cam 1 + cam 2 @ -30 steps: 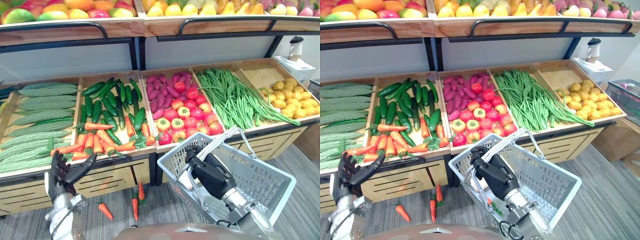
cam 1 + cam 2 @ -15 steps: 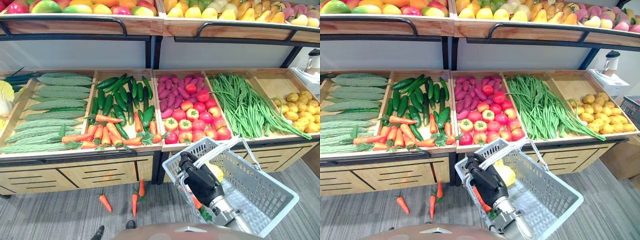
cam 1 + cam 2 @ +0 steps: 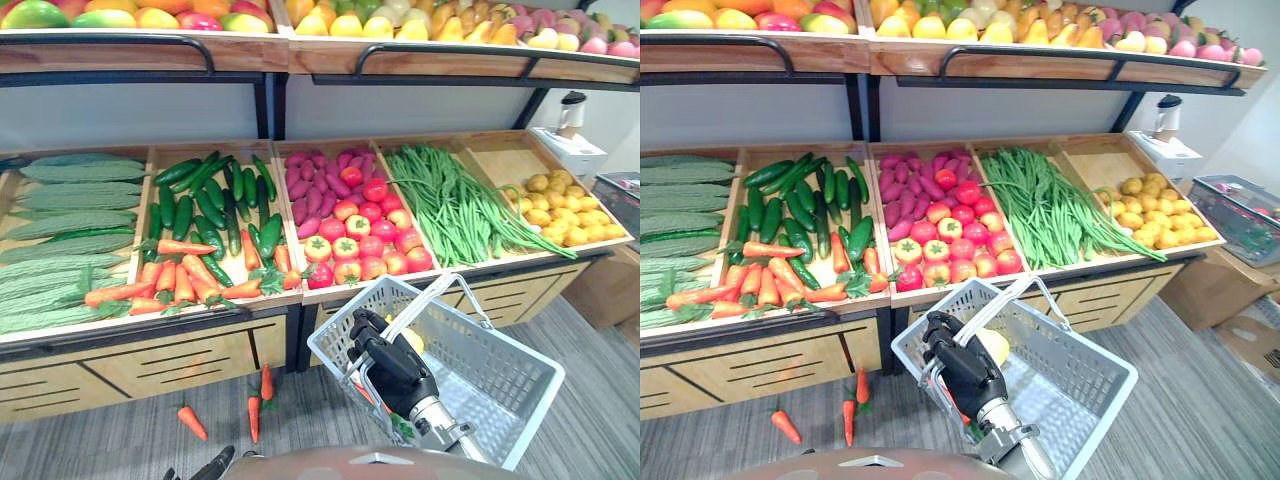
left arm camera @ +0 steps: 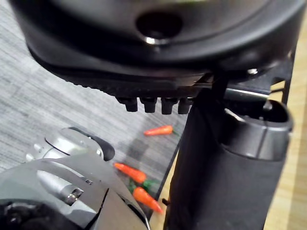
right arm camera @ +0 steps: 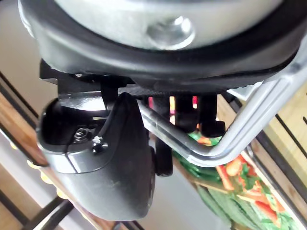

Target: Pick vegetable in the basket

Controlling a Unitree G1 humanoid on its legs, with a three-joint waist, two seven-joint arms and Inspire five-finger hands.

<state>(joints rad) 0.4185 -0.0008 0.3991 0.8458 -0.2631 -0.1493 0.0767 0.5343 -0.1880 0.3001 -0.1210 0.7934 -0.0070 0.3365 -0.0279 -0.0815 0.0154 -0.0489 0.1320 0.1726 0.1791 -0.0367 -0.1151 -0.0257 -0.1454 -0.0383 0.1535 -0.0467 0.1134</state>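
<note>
right hand (image 3: 385, 365) fingers curled round handle (image 3: 420, 300) of tilted grey basket (image 3: 505, 372); carrot (image 3: 953, 403), yellow item (image 3: 992, 345) inside. left hand (image 4: 144, 57) low over floor (image 3: 100, 440), grip unclear. risk: tilt spills contents beside floor carrots (image 3: 262, 382).

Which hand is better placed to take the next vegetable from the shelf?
Left. The right hand is shut on the basket handle, while the left hand holds nothing, so it is probably free to reach the carrots.
</note>
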